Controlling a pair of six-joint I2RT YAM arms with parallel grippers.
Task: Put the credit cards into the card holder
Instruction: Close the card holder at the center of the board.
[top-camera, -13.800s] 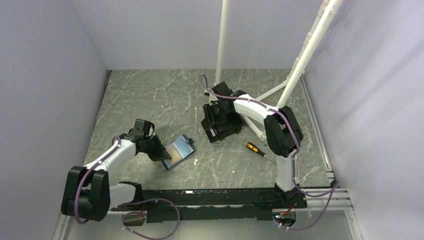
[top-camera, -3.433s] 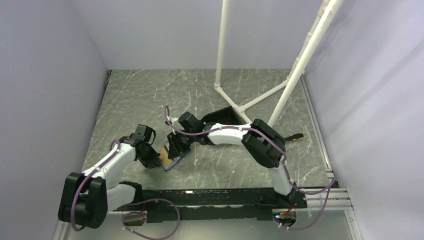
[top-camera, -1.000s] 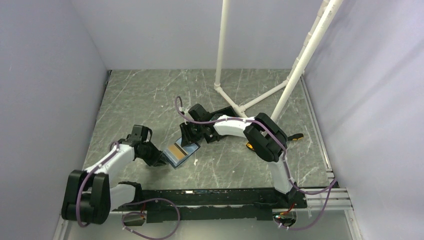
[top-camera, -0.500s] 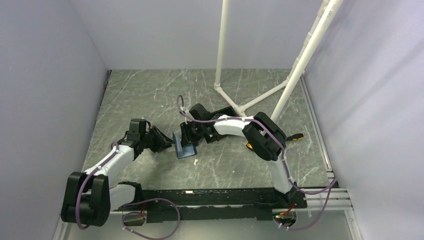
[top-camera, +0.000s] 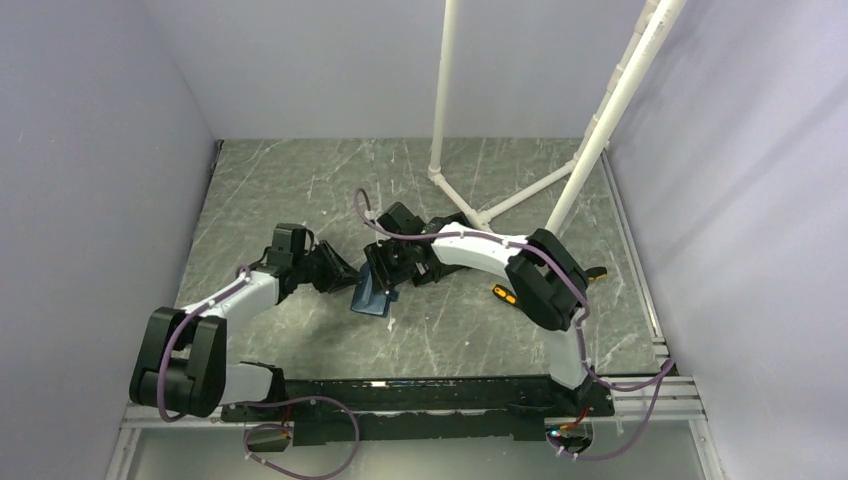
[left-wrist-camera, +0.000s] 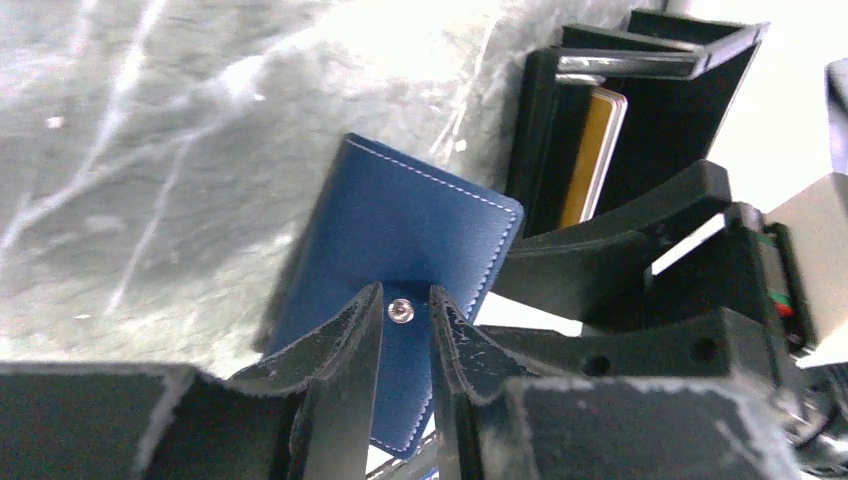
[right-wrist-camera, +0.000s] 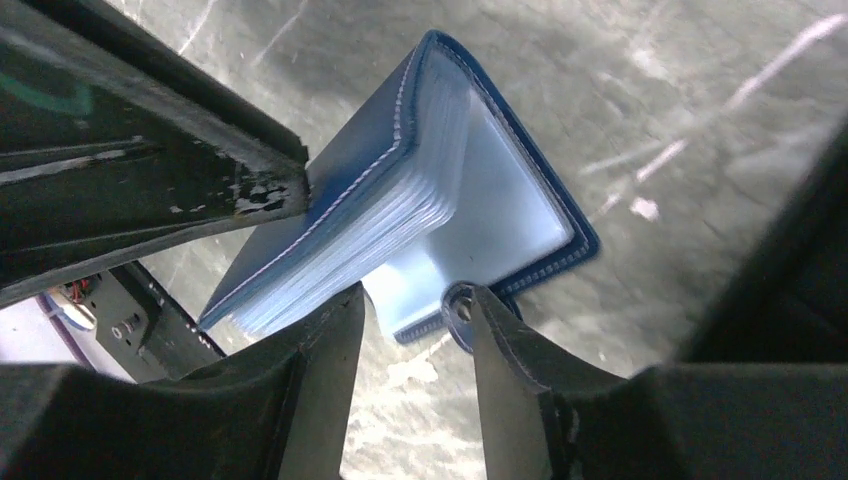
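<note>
Card holder (left-wrist-camera: 400, 290): dark blue, standing half-open on the worktop (top-camera: 300, 190)
Left end effector (left-wrist-camera: 405, 340): pinching its snap tab
Right end effector (right-wrist-camera: 415, 330): pinching the opposite tab — gold card (left-wrist-camera: 592, 150) in the black box (left-wrist-camera: 640, 110).

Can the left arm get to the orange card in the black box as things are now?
Probably not directly: the card holder and the right gripper lie between the left gripper and the orange card, upright in the black box.

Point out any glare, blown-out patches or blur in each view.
Left wrist: table washed out by glare, white overexposure at right, left gripper soft. Right wrist: card holder inner pocket glares pale, right gripper blurred. Top external: evenly lit, soft shadows.
</note>
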